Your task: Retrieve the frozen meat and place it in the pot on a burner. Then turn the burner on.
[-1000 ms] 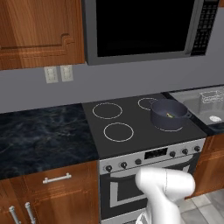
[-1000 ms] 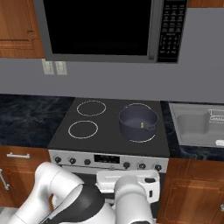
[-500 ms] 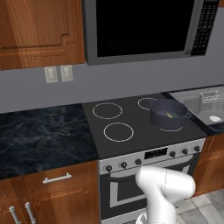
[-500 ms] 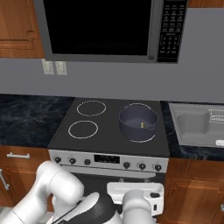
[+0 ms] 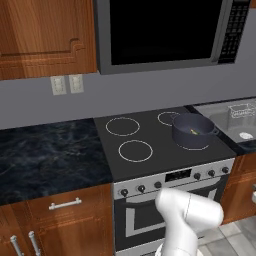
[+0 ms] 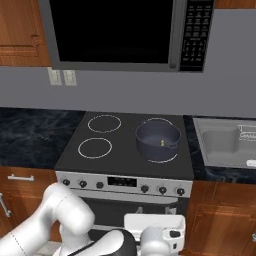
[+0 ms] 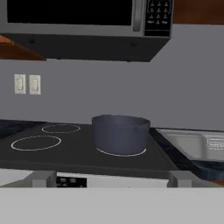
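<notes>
Writing: none legible on the microwave [image 6: 125, 32] keypad or stove panel.
Arm: folded low before the oven door.
Gripper [image 7: 111, 178]: jaws wide apart, holding nothing.
Frozen meat [image 6: 162, 143]: inside the pot [image 6: 157, 139], front right burner [image 6: 172, 158].

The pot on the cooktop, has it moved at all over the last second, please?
No. The pot sits on the same front right burner ring, beside the sink, as before.

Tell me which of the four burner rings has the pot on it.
The front right ring: the pot sits on it. The other three rings lie bare, two on the left, one behind the pot.
</notes>
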Tool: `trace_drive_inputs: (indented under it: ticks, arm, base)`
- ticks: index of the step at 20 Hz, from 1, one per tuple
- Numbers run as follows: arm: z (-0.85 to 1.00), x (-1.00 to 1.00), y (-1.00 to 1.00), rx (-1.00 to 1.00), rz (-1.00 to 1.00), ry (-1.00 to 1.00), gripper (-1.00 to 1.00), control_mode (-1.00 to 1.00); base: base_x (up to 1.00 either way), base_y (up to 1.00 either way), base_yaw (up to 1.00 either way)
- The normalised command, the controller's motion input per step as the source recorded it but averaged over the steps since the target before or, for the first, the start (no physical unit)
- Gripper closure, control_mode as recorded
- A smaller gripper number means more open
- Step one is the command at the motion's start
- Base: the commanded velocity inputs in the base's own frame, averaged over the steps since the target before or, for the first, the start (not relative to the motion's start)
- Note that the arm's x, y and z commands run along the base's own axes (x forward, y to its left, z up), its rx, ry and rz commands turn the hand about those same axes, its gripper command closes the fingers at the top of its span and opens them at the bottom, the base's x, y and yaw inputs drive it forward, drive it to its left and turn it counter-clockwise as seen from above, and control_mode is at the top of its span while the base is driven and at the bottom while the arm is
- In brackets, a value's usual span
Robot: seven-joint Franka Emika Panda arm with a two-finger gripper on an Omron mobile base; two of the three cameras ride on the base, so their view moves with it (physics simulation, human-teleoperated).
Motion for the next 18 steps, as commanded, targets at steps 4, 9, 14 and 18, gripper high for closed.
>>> trace_drive_inputs:
  ticks: [4,9,14,18]
  arm:
    - [-0.39,0.27,0.0,0.0,0.0,-0.04,-1.0,-1.0]
    - [-0.23,0.19,-0.04,0.01,0.0,0.0,-1.0,-1.0]
    - [-0.06,0.21,-0.03,0.0,-0.02,0.0,-1.0,-1.0]
    - [-0.2,0.33,0.0,-0.02,-0.03,0.0,-1.0,-1.0]
  base:
    - [0.0,0.0,0.0]
    - [0.0,0.0,0.0]
    - [0.0,0.0,0.0]
    - [0.0,0.0,0.0]
